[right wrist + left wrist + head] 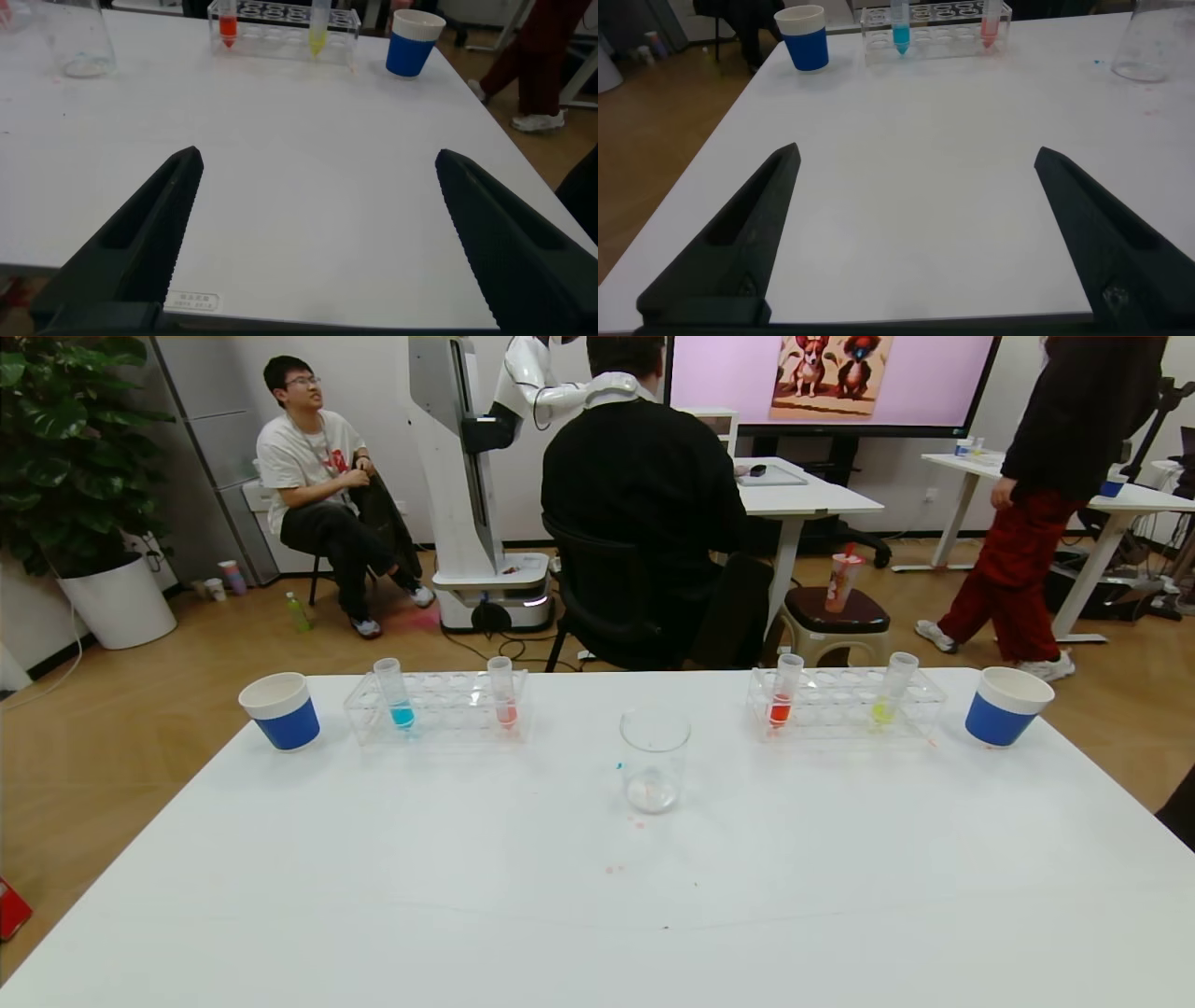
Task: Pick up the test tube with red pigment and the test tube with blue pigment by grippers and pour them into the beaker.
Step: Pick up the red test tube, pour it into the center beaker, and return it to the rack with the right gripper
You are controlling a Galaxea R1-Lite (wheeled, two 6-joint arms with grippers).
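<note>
- Looking down from the head camera, I see the white table (pixel 373 896) filling the lower view, with neither arm over it there.
- My left gripper (pixel 915 243) sits low near the table's near edge on my left; its two dark fingers (pixel 738 243) are spread wide with only bare tabletop between them.
- My right gripper (pixel 318 243) sits the same way on my right, fingers (pixel 140 243) spread wide, pinching nothing.
- Two clear tube racks stand along the far edge: the left rack (pixel 436 707) and the right rack (pixel 845 702).
- A blue-and-white paper cup (pixel 280 710) stands just outside the left rack, and a second paper cup (pixel 1004 706) just outside the right rack.
- The beaker (pixel 653 761) stands upright between the racks and a little nearer to me, touching neither; it looks almost empty.
- The test tube with blue pigment (pixel 396 694) stands upright in the left rack's outer end, closest to the left cup.
- A tube with paler pinkish-red liquid (pixel 503 692) stands at that rack's inner end.
- The test tube with red pigment (pixel 783 692) stands upright at the right rack's inner end, nearest the beaker.
- A tube with yellow-green liquid (pixel 892 689) leans slightly, farther along the right rack toward the right cup.
- Small coloured specks (pixel 616 869) mark the tabletop around the beaker.
</note>
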